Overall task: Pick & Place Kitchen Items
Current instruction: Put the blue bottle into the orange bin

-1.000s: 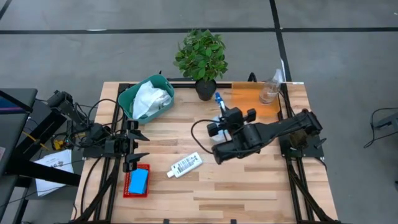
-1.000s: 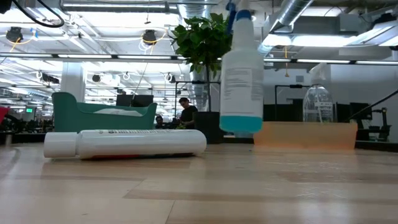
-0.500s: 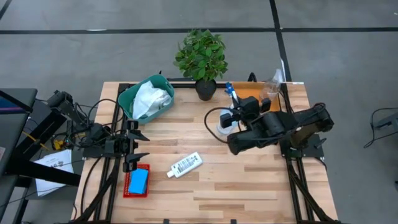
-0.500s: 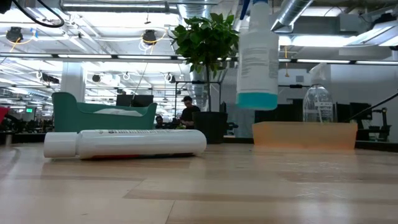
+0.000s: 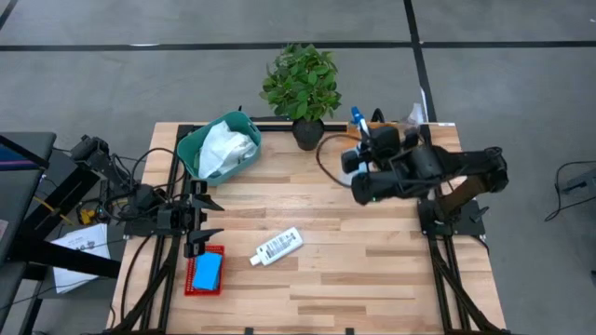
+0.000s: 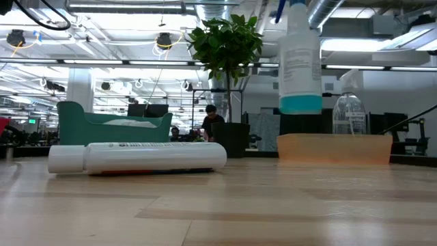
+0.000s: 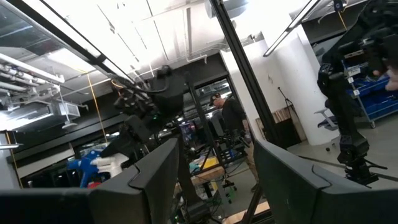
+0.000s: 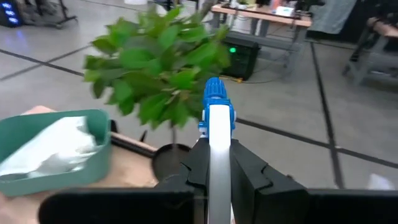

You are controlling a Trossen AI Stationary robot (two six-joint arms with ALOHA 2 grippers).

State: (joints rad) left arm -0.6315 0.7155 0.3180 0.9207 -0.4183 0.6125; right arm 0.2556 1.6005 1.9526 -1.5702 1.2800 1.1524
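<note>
Your right gripper [image 5: 365, 149] clamped on spray bottle [image 6: 299, 65], aloft at table's [image 5: 372, 279] 1 o'clock beside plant [image 5: 301, 79]; left gripper [image 5: 207, 220] parted, empty, at 9 o'clock

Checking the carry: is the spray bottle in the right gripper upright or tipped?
Upright. The spray bottle hangs vertically above the table, blue liquid level at its base.

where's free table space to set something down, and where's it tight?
Free: the bare wood in front of the white labelled bottle, and the front-right stretch below the right end effector. Tight: the back edge, with green bin, plant, orange tray.
</note>
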